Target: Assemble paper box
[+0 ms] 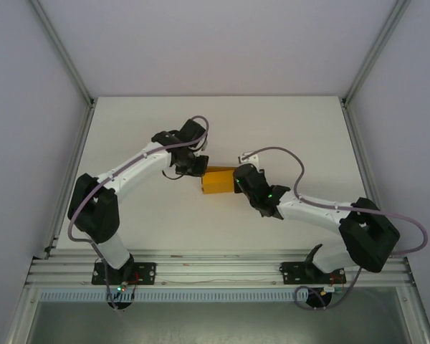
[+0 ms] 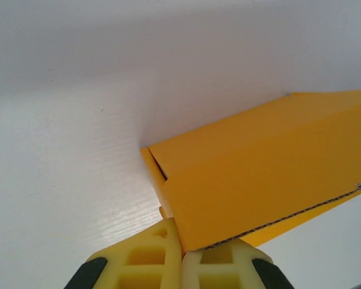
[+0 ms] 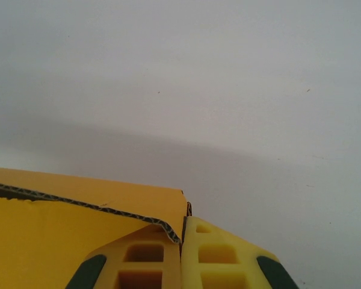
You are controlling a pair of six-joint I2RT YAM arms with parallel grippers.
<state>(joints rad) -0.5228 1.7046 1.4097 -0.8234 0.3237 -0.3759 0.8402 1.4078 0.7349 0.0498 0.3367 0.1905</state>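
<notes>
Two grippers are seen clamped on the orange paper box [image 1: 218, 180], which is spanned between them near the middle of the white table [image 1: 287, 129]. The left gripper [image 2: 180, 242] is pinched shut on a wall edge, the right gripper [image 3: 182, 233] on a corrugated flap corner. Both holds are judged shallow. If the arms are pulled apart or twisted unevenly, the thin card could be torn, creased off its fold lines, or slipped free.
</notes>
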